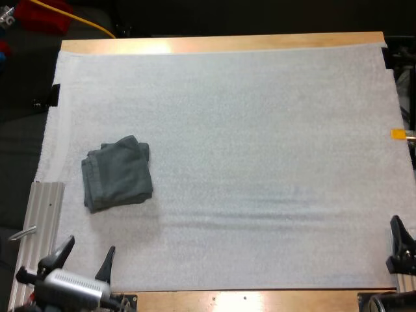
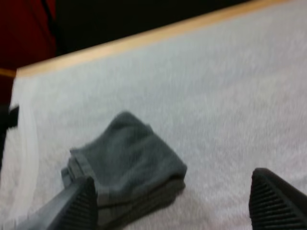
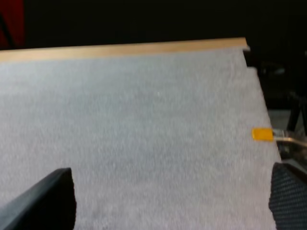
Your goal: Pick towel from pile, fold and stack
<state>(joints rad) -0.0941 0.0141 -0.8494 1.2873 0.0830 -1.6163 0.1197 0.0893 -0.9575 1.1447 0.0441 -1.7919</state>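
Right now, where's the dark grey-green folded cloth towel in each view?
High view: dark grey-green folded cloth towel on the white mat's left side, just ahead of the left gripper.
Left wrist view: towel just beyond one finger of the open left gripper.
Right wrist view: mat runs from the open right gripper to the table's far wooden edge.
Shared landmark: that wooden edge.

a wooden table (image 1: 221, 43) carried a white mat (image 1: 260, 162) over nearly all its top; a folded grey-green towel (image 1: 117, 174) lay on the mat toward nine o'clock.
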